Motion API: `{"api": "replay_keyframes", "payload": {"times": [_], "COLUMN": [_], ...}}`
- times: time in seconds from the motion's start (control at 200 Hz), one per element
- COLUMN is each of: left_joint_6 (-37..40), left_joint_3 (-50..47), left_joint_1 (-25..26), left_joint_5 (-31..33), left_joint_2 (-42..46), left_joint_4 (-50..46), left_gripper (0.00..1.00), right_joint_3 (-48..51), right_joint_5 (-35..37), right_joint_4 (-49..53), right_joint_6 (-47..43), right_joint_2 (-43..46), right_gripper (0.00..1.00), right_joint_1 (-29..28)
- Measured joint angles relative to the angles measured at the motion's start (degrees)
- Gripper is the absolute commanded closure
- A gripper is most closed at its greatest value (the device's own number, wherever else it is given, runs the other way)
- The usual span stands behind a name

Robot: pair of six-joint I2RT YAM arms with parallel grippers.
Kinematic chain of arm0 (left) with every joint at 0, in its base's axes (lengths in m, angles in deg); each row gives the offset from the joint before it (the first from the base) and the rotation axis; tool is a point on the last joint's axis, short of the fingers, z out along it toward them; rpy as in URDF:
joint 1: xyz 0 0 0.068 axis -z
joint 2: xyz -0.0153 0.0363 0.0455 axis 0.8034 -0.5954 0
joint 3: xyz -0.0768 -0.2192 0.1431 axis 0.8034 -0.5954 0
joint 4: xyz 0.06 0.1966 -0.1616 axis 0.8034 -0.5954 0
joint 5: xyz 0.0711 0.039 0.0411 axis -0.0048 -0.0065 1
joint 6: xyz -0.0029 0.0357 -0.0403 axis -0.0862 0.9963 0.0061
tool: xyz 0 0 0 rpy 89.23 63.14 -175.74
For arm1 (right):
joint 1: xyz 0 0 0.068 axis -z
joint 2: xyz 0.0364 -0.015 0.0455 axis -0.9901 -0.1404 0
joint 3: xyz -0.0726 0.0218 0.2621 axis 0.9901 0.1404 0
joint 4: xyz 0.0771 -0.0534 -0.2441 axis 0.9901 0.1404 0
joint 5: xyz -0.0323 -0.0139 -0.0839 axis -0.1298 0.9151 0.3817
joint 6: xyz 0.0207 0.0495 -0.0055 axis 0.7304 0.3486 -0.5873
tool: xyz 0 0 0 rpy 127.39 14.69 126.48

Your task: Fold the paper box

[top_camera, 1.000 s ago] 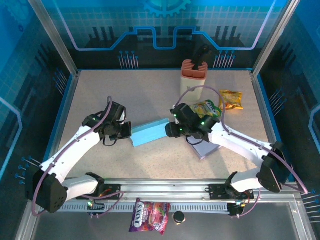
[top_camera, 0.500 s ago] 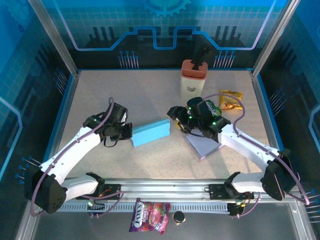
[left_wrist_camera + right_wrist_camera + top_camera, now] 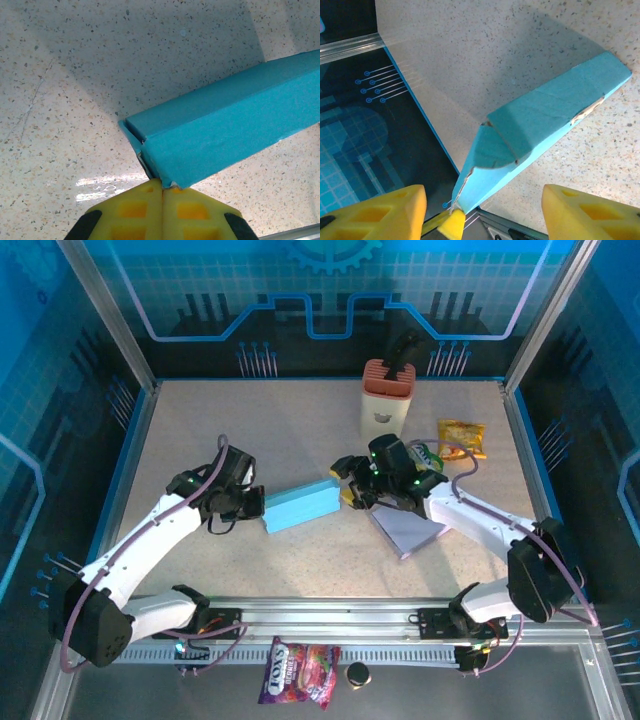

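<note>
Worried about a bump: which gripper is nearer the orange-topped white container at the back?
Right. The right gripper is in front of the container, at the blue box's right end; the left gripper is farther, pinching the box's left end.

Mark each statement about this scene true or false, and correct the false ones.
1. The left tool is shut on one end of the blue box. True.
2. The right tool is clamped shut. False: its fingers stand apart, at the box's other end.
3. The box stands upright on one end. False: it lies lengthwise on the table.
4. An orange-topped container stands at the far side of the table. True.
5. The lavender sheet lies to the left of the box. False: it lies to the right, partly under the right arm.
</note>
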Motion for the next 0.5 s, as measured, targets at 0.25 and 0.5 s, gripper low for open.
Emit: {"api": "replay_keyframes", "payload": {"times": [0.25, 0.5], "left_joint_6": [0.00, -0.02], "left_joint_3": [0.09, 0.22], "left_joint_1": [0.37, 0.37], "left_joint_5": [0.07, 0.17], "left_joint_2": [-0.07, -0.35], "left_joint_4": [-0.02, 0.00], "left_gripper": [1.00, 1.00], "right_joint_3": [0.83, 3.30], "right_joint_5": [-1.22, -1.44], "right_joint_4": [-2.23, -5.60], "right_joint_6": [0.59, 0.57], "right_joint_2": [-3.13, -3.13], "right_gripper": [0.47, 0.53], "right_joint_1": [0.63, 1.09]}}
